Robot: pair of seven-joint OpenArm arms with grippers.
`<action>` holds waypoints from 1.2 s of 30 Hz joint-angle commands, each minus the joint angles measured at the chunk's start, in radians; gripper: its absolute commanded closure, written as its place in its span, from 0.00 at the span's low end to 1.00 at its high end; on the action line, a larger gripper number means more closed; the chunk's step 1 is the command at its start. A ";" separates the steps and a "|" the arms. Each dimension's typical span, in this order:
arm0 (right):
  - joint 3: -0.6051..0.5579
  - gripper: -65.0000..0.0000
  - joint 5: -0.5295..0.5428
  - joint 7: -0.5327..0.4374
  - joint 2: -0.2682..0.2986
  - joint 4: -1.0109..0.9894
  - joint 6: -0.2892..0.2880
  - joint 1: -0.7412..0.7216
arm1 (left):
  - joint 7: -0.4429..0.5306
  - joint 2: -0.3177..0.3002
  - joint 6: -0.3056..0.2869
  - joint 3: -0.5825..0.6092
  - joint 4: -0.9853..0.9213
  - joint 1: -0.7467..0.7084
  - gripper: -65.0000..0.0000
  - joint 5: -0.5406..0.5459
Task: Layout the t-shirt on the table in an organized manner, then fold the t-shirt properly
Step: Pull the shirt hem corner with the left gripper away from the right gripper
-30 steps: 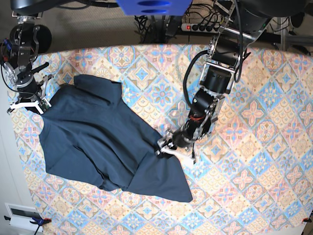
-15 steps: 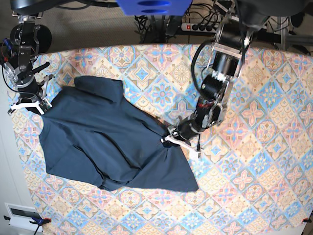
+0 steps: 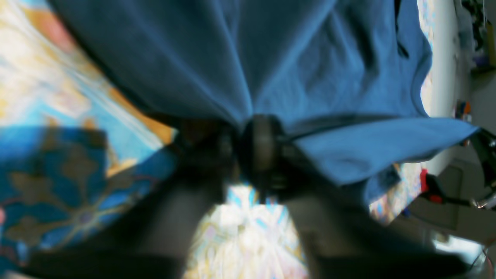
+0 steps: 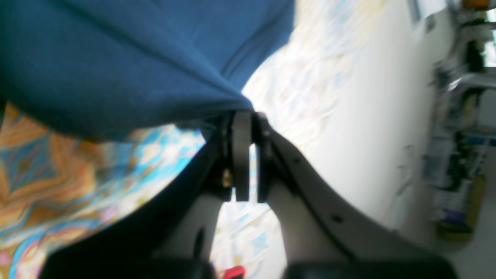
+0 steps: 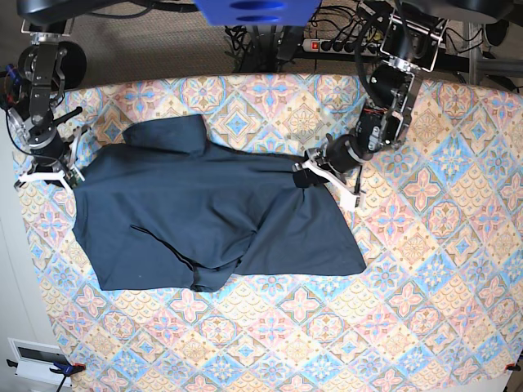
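The dark navy t-shirt point(image 5: 204, 216) lies spread and wrinkled across the left half of the patterned table point(image 5: 425, 269). My left gripper point(image 5: 306, 175), on the right of the base view, is shut on the shirt's right edge; the left wrist view shows its fingers point(image 3: 257, 149) pinching gathered cloth point(image 3: 310, 69). My right gripper point(image 5: 67, 173), at the table's left edge, is shut on the shirt's left corner; the right wrist view shows its pads point(image 4: 242, 155) clamped on the fabric point(image 4: 116, 58). The collar label is hidden.
A power strip with cables point(image 5: 335, 45) lies on the floor behind the table. A white box point(image 5: 37, 359) sits at the bottom left beside the table's edge. The table's right half is bare cloth.
My left gripper has pulled the shirt's edge up and to the right, toward the table's far side, stretching the cloth wider. My right gripper has held its corner nearly still.
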State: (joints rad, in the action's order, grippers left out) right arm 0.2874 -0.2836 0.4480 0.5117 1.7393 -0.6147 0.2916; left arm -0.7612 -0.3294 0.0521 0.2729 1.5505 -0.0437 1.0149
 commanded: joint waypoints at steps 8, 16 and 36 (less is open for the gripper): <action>0.011 0.99 -0.007 -0.004 0.023 0.015 0.016 -0.004 | -0.133 -0.030 0.009 -0.367 0.012 0.028 0.18 0.229; 0.009 0.99 -0.007 -0.007 0.023 0.021 0.016 -0.004 | -0.131 -0.027 0.015 -0.412 -0.292 0.284 0.25 0.224; 0.011 0.99 -0.009 -0.007 0.023 0.066 0.016 -0.001 | -0.131 0.166 0.016 -0.415 -0.830 0.640 0.34 -0.225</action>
State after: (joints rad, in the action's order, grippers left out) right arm 0.2871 -0.2901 0.4561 0.5129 1.7870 -0.6163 0.2993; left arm -0.8806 -0.1574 0.0624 -0.1410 0.7158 0.5785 0.7853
